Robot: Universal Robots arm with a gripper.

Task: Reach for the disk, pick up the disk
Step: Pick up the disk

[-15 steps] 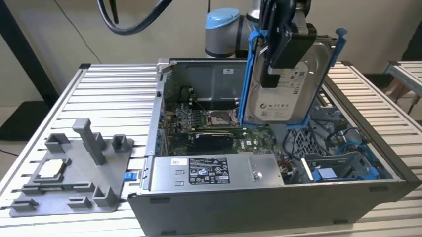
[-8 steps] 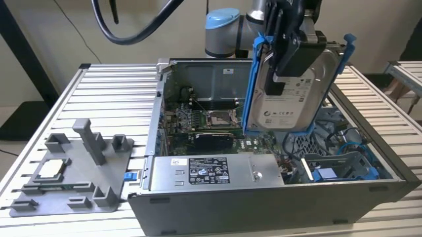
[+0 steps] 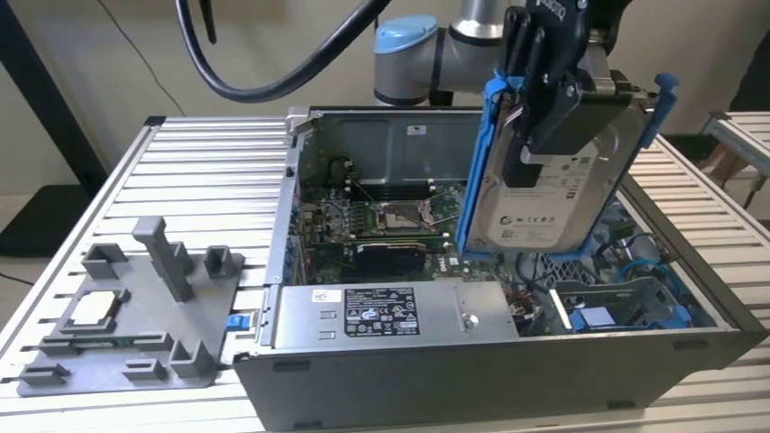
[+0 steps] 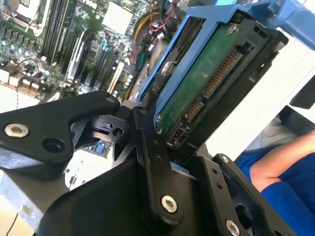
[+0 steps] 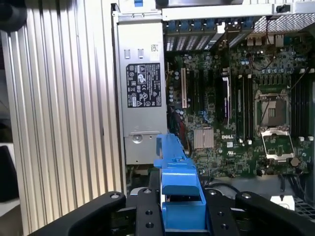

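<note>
The end effector (image 3: 556, 108) is closed on the disk (image 3: 565, 194) and holds it upright in the air, above the open computer case (image 3: 481, 379). The case stands on the worktop (image 3: 205, 171), near its front edge in the exterior view.

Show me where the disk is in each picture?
Exterior view: the disk hangs upright in the gripper above the open computer case.
Second wrist view: disk clamped, circuit side showing.
First wrist view: its blue frame between the fingers.
Shared landmark: motherboard.
</note>
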